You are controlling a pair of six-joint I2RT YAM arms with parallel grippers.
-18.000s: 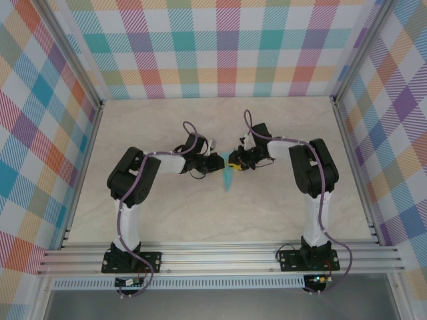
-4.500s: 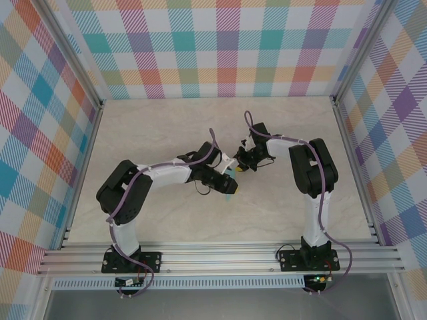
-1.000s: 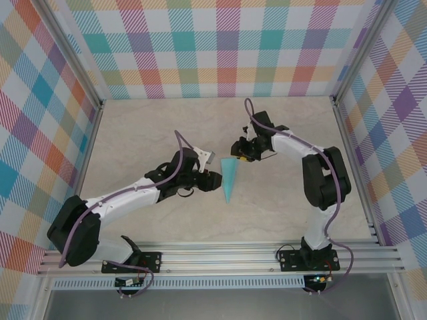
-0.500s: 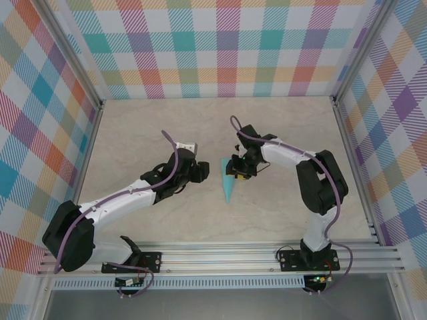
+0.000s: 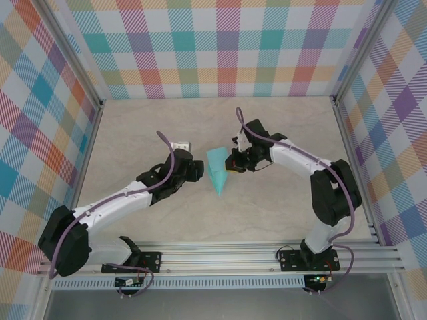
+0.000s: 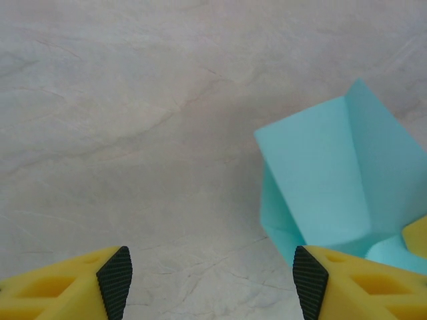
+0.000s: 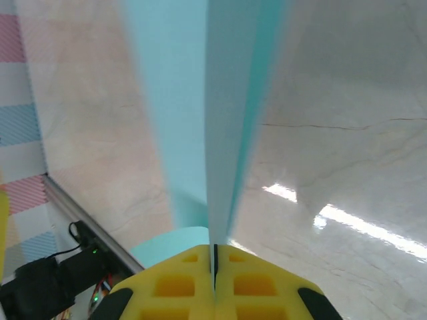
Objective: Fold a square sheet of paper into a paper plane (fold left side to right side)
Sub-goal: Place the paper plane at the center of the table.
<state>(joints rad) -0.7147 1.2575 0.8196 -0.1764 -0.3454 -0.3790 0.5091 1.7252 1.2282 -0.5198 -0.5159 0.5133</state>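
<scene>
The paper plane [image 5: 216, 171] is a turquoise creased dart at the table's middle, its sharp tip toward the arms and its wide end raised with the flaps spread. My right gripper [image 5: 231, 164] is shut on that wide end. In the right wrist view the yellow fingers [image 7: 193, 287] press together on the paper's edge [image 7: 223, 100], which runs straight away from them. My left gripper [image 5: 198, 171] stands open just left of the plane, apart from it. Between its black pads [image 6: 115, 280] in the left wrist view is bare table, with the paper [image 6: 330, 180] at the right.
The marble-look table [image 5: 147, 127] is walled by checked panels [image 5: 220, 47] at the back and both sides. An aluminium rail [image 5: 220, 257] with the arm bases runs along the near edge.
My right gripper has shut on the plane's wide end and raised it, so the flaps spread. The left gripper has opened wider and drawn back to the left.
</scene>
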